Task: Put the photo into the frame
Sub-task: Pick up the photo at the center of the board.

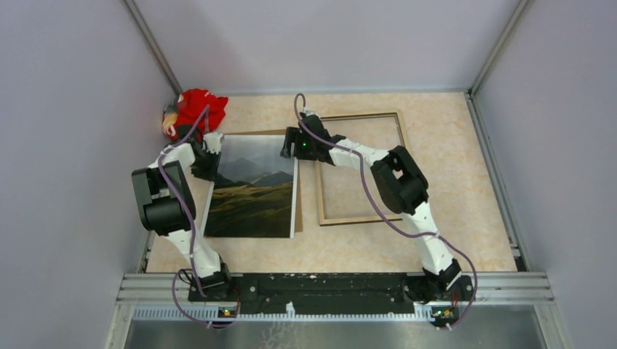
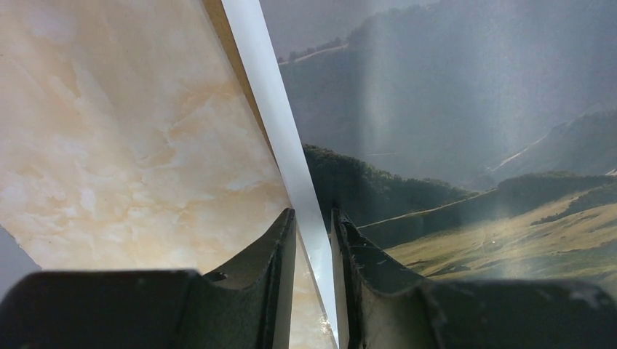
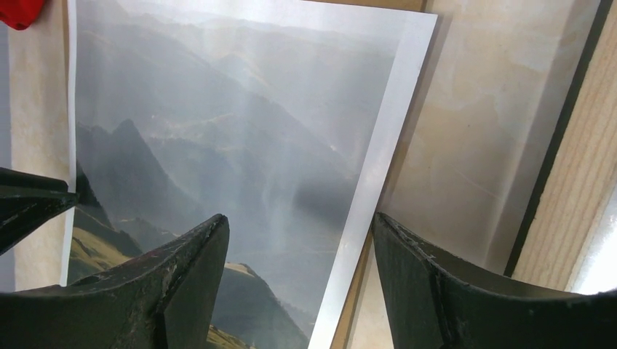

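Note:
The photo lies face up at the table's middle left, on the brown backing board. It also shows in the left wrist view and the right wrist view. The frame lies to its right, tan wood back up; its tan rail shows in the right wrist view. My left gripper is closing on the photo's white left border, seen between the fingertips of that gripper. My right gripper is open, and its jaws straddle the photo's right edge near the top corner.
A red cloth thing lies at the back left corner, just behind my left arm. The backing board's brown edge sticks out under the photo. Walls enclose the table on the left, back and right.

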`<action>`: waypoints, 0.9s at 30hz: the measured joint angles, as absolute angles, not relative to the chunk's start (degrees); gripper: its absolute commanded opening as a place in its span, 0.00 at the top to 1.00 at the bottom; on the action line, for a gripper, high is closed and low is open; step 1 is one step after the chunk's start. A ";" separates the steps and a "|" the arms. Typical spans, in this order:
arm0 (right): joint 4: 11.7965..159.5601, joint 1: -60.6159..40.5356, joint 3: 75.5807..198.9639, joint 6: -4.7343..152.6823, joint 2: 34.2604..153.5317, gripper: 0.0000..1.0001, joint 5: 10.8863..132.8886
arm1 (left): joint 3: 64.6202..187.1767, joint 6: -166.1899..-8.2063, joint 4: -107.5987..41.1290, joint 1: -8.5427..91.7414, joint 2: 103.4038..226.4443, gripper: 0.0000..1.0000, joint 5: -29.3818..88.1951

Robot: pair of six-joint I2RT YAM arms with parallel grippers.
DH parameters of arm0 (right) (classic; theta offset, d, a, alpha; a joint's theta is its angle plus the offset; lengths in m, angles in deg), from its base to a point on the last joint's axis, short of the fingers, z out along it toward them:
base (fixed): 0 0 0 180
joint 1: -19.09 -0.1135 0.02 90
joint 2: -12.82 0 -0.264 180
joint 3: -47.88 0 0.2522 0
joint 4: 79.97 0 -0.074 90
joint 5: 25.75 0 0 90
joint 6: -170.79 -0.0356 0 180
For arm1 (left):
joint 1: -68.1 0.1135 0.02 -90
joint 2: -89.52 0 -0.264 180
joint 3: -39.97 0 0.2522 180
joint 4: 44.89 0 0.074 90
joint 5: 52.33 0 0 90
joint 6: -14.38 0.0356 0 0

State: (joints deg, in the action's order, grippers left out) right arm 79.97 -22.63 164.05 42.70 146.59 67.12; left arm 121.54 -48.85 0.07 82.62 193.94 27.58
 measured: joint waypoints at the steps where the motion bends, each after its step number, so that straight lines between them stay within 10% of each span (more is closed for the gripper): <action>1: 80.51 -22.58 163.76 42.66 146.59 0.29 67.32 | 121.54 -48.81 0.00 82.62 193.94 0.71 27.69; 27: 94.31 -23.17 153.01 44.25 139.51 0.30 73.18 | 121.43 -48.40 -0.85 82.21 193.94 0.75 28.98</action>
State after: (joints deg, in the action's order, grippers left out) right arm 94.31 -23.17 153.01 44.25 139.51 73.18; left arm 121.43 -48.40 -0.85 82.21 193.94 28.98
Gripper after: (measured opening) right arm 0.708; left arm 0.260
